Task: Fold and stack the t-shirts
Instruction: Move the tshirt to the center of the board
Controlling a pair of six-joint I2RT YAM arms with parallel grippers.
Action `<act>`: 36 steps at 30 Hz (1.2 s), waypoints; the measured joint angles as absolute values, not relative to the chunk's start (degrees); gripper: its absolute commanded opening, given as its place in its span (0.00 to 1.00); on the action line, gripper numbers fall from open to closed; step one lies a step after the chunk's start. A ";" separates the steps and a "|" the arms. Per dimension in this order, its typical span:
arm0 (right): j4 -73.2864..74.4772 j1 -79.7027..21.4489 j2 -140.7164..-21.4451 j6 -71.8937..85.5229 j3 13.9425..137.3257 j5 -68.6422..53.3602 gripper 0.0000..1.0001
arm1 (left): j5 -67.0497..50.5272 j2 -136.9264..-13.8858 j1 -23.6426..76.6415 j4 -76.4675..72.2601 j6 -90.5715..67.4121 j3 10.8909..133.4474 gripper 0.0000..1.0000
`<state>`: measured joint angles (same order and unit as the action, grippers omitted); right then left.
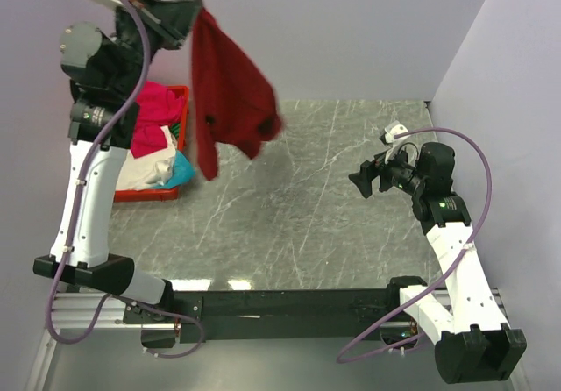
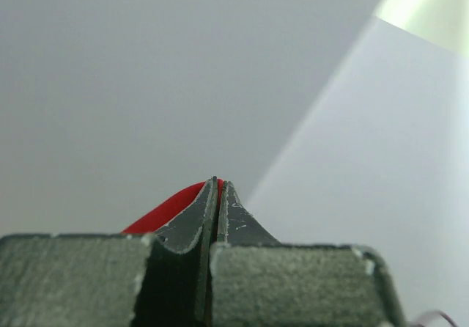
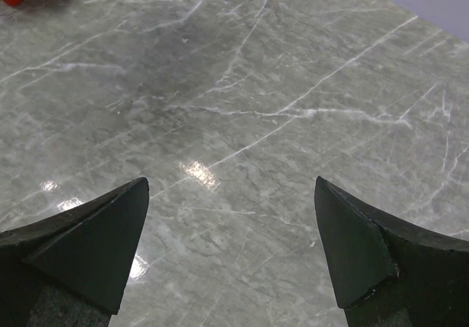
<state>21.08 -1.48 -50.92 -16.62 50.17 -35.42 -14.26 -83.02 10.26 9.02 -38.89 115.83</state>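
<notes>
Pinching the red shirt (image 1: 230, 93) with my left gripper (image 1: 196, 12), jaws basically shut all the way with just a sliver of gap between them. On the left wrist cam the fingers (image 2: 187, 228) meet at the tips and a bit of red cloth pokes out on their left side. That arm is way up high above the table (image 1: 333, 233), close to the back wall (image 1: 351, 31), and the shirt hangs down from the tips in one long loose bunch, just right of the crate (image 1: 145, 195). Can't tell which part of the shirt I've got, or whether its bottom end touches the table.

My right gripper (image 3: 231, 185) is wide open with nothing in it, jaws spread well apart and only bare grey marble showing between them. It hovers over the right side of the table, pointing left toward the middle, well apart from the shirt.

The other shirts are piled in the red crate at the back-left of the table, right beside my left arm: a magenta shirt (image 1: 159, 106) on top toward the back, a cream shirt (image 1: 140, 167) nearer the front and a cyan shirt (image 1: 181, 172) peeking out at the front right corner. All crumpled together. A corner of that crate shows at the top left of the right wrist cam too, well apart from the jaws
</notes>
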 measured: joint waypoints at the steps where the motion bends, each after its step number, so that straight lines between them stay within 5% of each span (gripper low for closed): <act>1: 21.08 -1.41 -50.92 -16.64 50.17 -35.27 1.00 | -14.90 -83.00 12.10 8.56 -39.05 115.79 0.00; 11: 21.08 1.43 -50.81 -17.96 50.13 -33.43 1.00 | -19.70 -80.47 26.13 -1.54 -40.14 95.50 0.01; 12: 21.08 1.83 -50.78 -18.02 50.13 -33.36 1.00 | -20.25 -80.49 26.37 -2.31 -40.32 92.12 0.06; 13: 21.08 2.09 -50.78 -18.11 50.13 -33.36 1.00 | -21.19 -80.95 26.44 -2.92 -40.42 88.60 0.24; 17: 21.10 2.81 -50.81 -18.63 50.13 -33.45 1.00 | -23.03 -86.48 26.39 -4.54 -39.18 75.99 0.66; 19: 21.30 2.85 -50.89 -19.44 50.13 -33.85 1.00 | -21.76 -89.97 26.33 -2.63 -36.60 71.37 0.72; 28: 28.49 2.94 -55.68 -33.41 49.52 -45.98 0.97 | -17.63 -83.66 26.61 9.41 -18.35 65.52 0.77; 36: 35.81 2.57 -70.28 -37.45 50.96 -46.54 0.78 | -13.91 -77.65 34.68 13.98 -4.71 60.60 0.76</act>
